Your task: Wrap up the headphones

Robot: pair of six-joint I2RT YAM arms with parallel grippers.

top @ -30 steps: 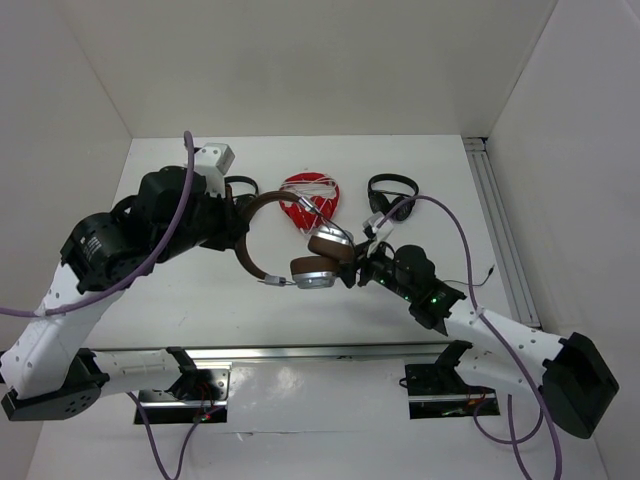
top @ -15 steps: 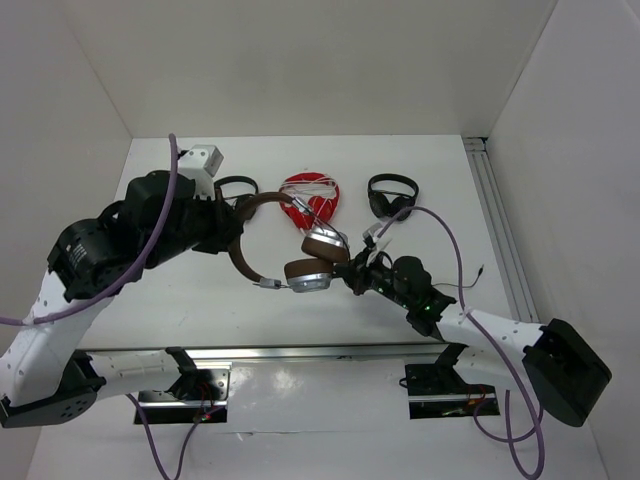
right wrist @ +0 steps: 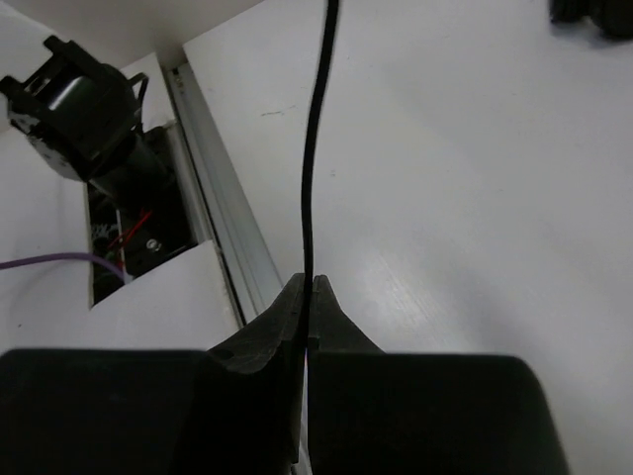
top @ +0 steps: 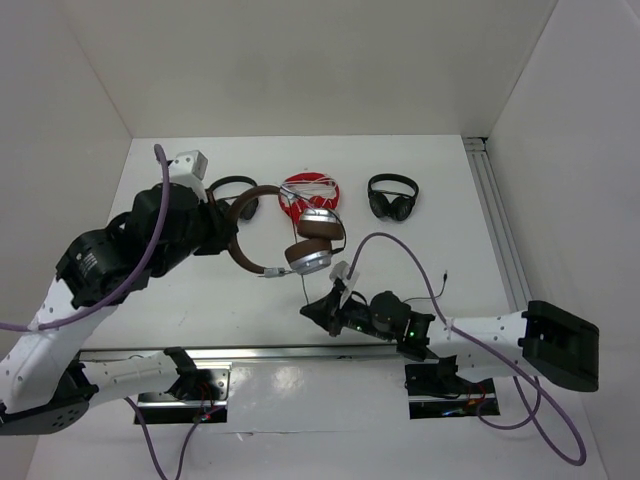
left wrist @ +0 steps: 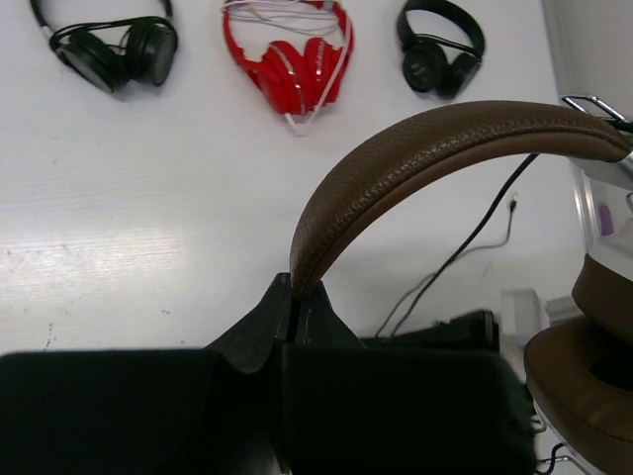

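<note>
White tabletop (top: 452, 180) boxed in by white walls (top: 300, 60). Left fingers (left wrist: 259, 327) clamp the headphones (top: 310, 258) by the headband (left wrist: 435, 148); right fingers (right wrist: 277, 327), nearer than the headphones, pinch their cable (right wrist: 315, 148).

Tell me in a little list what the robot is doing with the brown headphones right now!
Left tool: shut on the headband of the brown headphones
Right tool: shut on the thin black cable
Cable: taut, partly wrapped around the headphones
Also on the table: red headphones with a white cord, one black pair on one side, other black pair on the other
</note>
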